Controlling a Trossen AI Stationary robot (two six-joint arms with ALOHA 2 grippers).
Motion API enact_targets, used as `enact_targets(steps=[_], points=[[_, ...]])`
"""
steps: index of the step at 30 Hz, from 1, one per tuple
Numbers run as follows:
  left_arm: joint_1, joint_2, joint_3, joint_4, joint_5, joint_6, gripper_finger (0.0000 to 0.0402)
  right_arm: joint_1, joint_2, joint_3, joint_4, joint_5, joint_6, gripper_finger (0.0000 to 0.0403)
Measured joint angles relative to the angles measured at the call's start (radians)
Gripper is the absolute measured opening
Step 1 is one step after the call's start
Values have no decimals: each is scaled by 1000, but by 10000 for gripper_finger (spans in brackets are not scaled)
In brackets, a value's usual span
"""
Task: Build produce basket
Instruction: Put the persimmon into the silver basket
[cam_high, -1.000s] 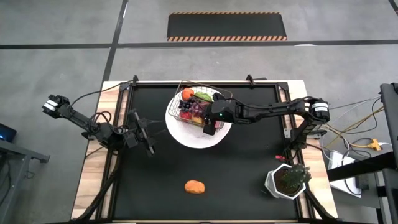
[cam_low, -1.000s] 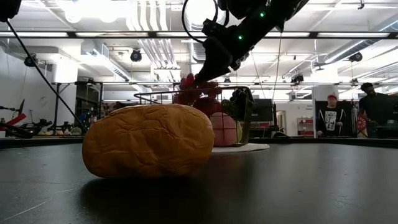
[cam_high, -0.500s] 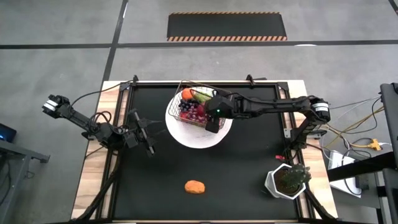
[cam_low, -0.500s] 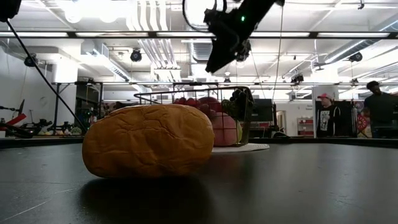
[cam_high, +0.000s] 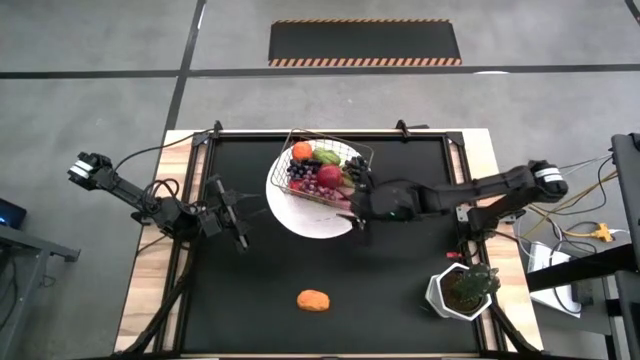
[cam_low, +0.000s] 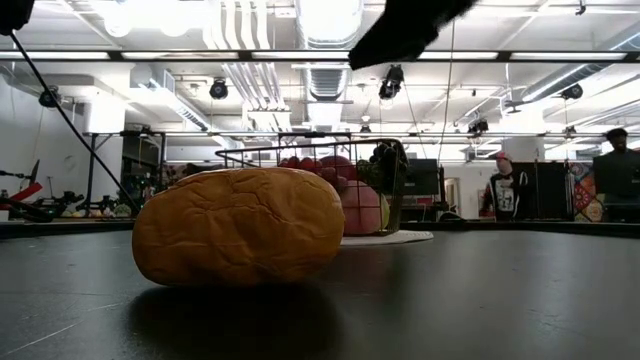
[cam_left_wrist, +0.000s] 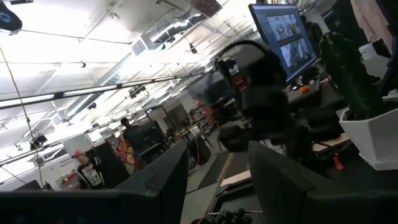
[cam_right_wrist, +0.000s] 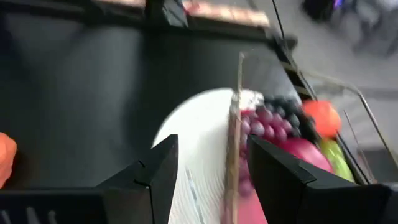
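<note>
Above the near right edge of the round white plate (cam_high: 305, 215), the right pincer (cam_high: 357, 205) hangs with fingers parted, empty, arm stretched low leftward. Dark wire-grid basket (cam_high: 300, 150) of toy produce (cam_high: 322, 172) sits on that plate. Left pincer (cam_high: 238, 215) rests at left, fingers apart, empty.

You had a dark wire basket (cam_high: 322, 172) on a white plate (cam_high: 300, 210), holding an orange (cam_high: 301, 151), a green pepper (cam_high: 327, 156), purple grapes (cam_high: 303, 177) and a red apple (cam_high: 329, 176). The table mat (cam_high: 400, 270) was black, its border pale wood. A lone bread roll (cam_high: 314, 300) lay apart. The plant pot (cam_high: 447, 298) was white, its plant (cam_high: 472, 283) green.
</note>
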Motion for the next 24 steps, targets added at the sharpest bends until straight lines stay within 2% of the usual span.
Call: enact_targets(steps=[4, 7, 12, 15, 20, 24], points=[[0, 0, 0, 0, 25, -25, 150, 10, -22, -226, 391, -3, -98, 176], [0, 0, 0, 2, 120, -62, 150, -7, -22, -328, 573, -3, -169, 176], [-1, 42, 1, 10, 352, -272, 150, -39, -37, -381, 679, -46, -228, 176], [-1, 133, 0, 68, 441, -416, 150, -43, -56, -385, 681, -112, -260, 176], [0, 370, 50, 297, 414, -542, 150, -43, -106, -386, 663, -172, -340, 176], [0, 519, 124, 288, 302, -629, 150, -43, -157, -401, 653, -214, -358, 176]])
